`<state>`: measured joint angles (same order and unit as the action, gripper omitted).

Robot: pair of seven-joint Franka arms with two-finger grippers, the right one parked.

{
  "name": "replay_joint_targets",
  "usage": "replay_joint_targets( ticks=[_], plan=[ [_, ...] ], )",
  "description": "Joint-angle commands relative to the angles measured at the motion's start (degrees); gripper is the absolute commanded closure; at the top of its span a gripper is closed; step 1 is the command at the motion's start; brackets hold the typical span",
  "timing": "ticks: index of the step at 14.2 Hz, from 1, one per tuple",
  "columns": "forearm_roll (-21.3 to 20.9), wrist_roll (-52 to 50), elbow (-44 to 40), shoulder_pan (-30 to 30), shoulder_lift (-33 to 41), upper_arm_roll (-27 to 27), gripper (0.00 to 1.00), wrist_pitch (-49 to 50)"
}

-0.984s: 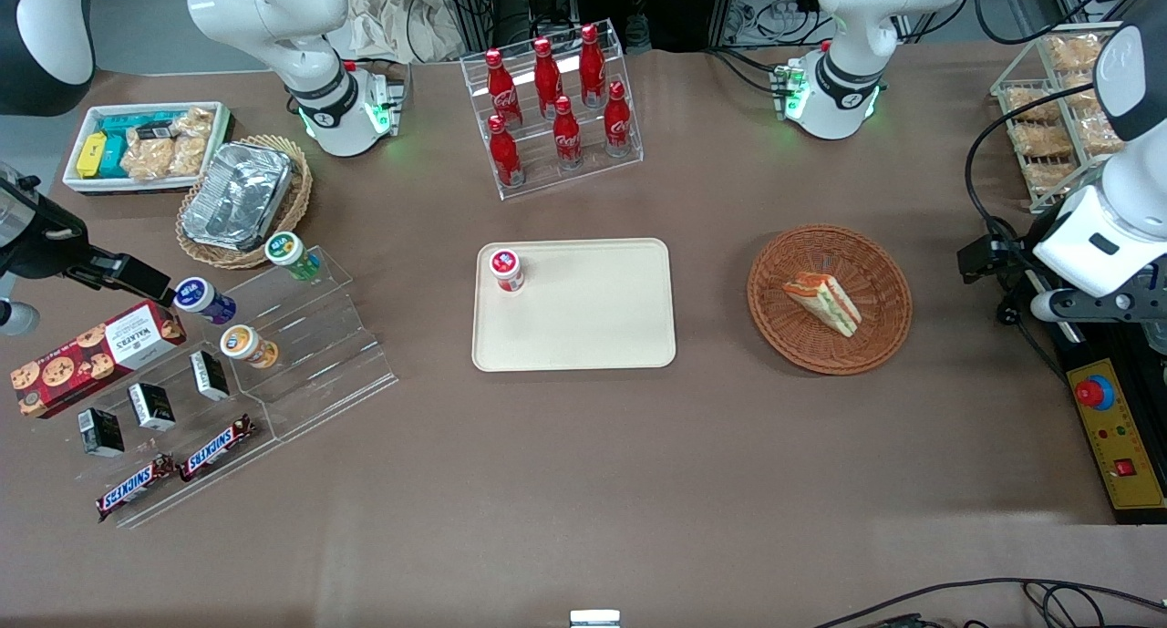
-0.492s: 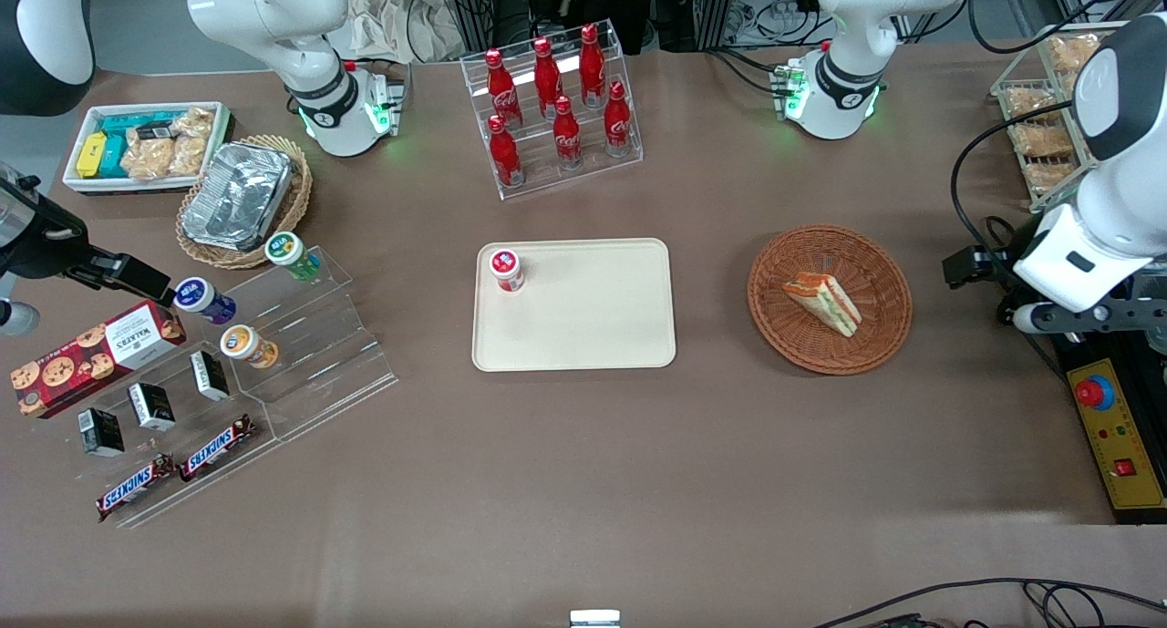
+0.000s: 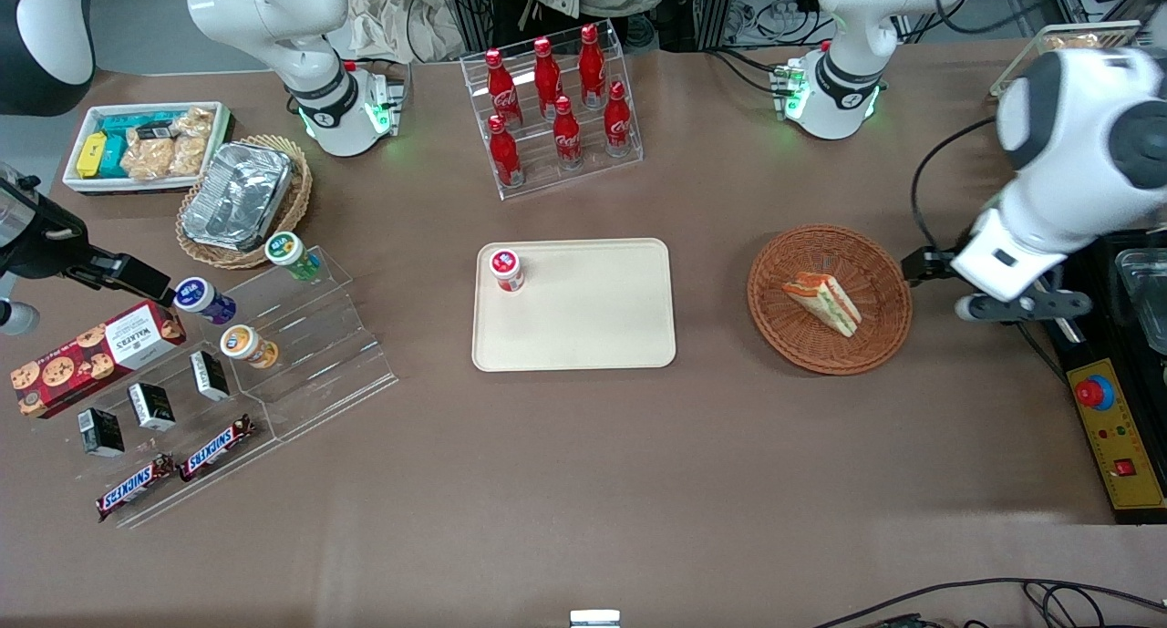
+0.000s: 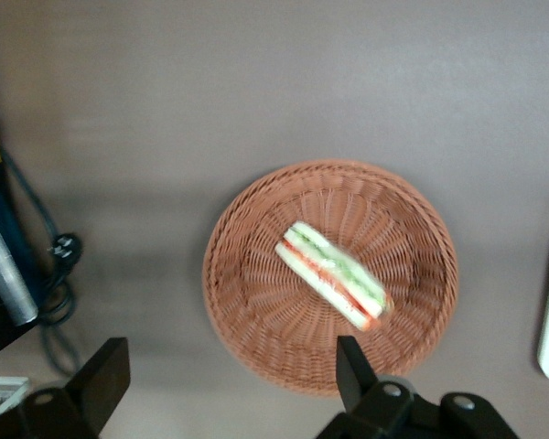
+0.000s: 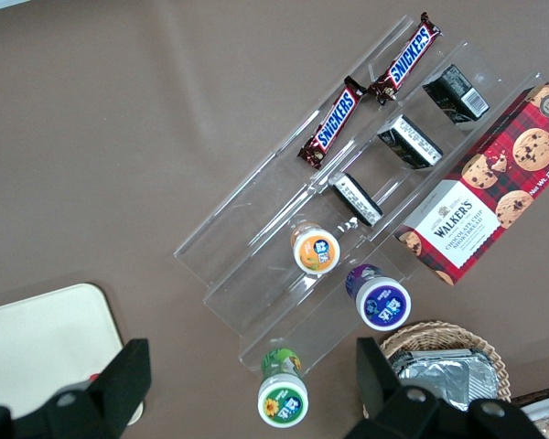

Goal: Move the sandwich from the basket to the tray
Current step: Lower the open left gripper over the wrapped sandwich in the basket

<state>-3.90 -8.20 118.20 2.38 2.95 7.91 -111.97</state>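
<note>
1. Fingers. The gripper (image 4: 229,358) of the left arm is released: in the wrist view both fingers (image 4: 105,370) stand wide apart with nothing between them. Treat it as empty.

2. Gripper position. In the front view the gripper (image 3: 1012,304) hangs at mid-height of the frame, just beside the basket (image 3: 875,254), toward the working arm's end of the table. It is not yet above the sandwich, and you cannot read its height over the table from these views.

3. Sandwich. The sandwich (image 3: 822,303) lies on its side near the middle of the basket (image 4: 233,229), untouched. From the fingers it lies toward the tray, with the basket rim between it and the fingers.

4. Long axis. In the wrist view the sandwich (image 4: 334,274) runs diagonally to the line joining the two fingers. As a judgement, rotate the wrist until that line crosses the sandwich's short width, then centre over it before descending.

5. Destination. The tray (image 3: 593,327) sits at the centre of the front view, well apart from the basket. A small red-capped jar (image 3: 507,270) stands in one of its corners, so aim for the bare area.
</note>
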Motion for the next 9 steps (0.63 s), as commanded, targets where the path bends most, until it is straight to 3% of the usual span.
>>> replay_joint_targets(
  ticks=[1,6,9],
  plan=[
    [0.8,-4.9,11.3,-0.3,6.7,0.0,0.0,-6.9],
    [5.0,-12.1,14.5,-0.6,4.7,0.4,0.0,-11.8],
    [5.0,-24.5,14.5,-3.4,1.7,0.4,0.0,-14.1]
  ],
)
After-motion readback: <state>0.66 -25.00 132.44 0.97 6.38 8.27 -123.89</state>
